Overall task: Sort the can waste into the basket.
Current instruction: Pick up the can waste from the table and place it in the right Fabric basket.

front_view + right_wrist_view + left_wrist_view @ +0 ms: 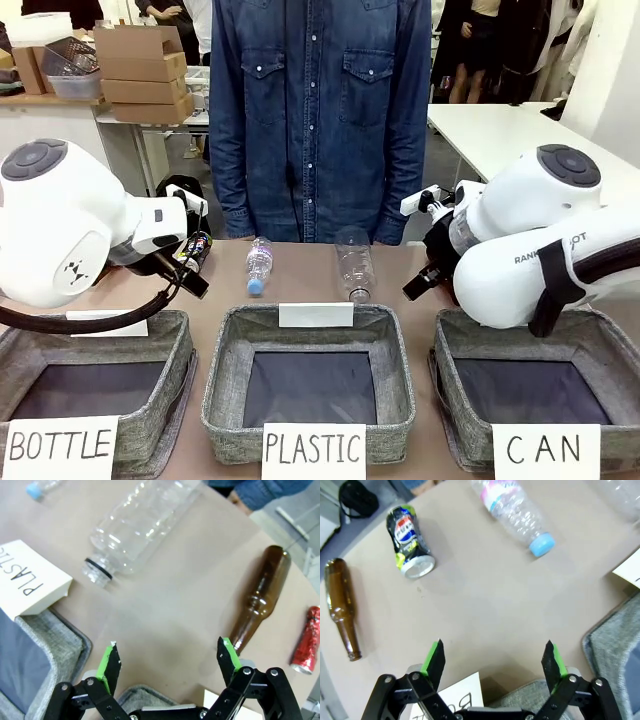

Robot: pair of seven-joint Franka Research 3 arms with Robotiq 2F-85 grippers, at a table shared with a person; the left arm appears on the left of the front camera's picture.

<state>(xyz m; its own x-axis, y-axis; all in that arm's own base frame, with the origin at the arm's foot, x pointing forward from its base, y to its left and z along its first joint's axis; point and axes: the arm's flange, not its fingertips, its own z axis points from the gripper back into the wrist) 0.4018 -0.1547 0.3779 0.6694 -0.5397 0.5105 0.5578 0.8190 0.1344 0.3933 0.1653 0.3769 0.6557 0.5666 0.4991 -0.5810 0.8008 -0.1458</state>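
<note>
1. Left wrist view: the left gripper [494, 650] is spread and empty over the tabletop [485, 595]; the black printed metal can [410, 542] lies ahead.
2. The right gripper [167, 649] is spread; the dented red metal can [306, 642] lies near a brown glass bottle [260, 597].
3. Step: approach. Next, probably lower onto a can, then carry it to the grey woven "CAN" basket [600, 345].

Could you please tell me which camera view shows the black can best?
The left wrist view: the black can lies whole, with its print facing the camera. The front view catches most of it beside the left arm. The right wrist view faces the red can instead.
</note>
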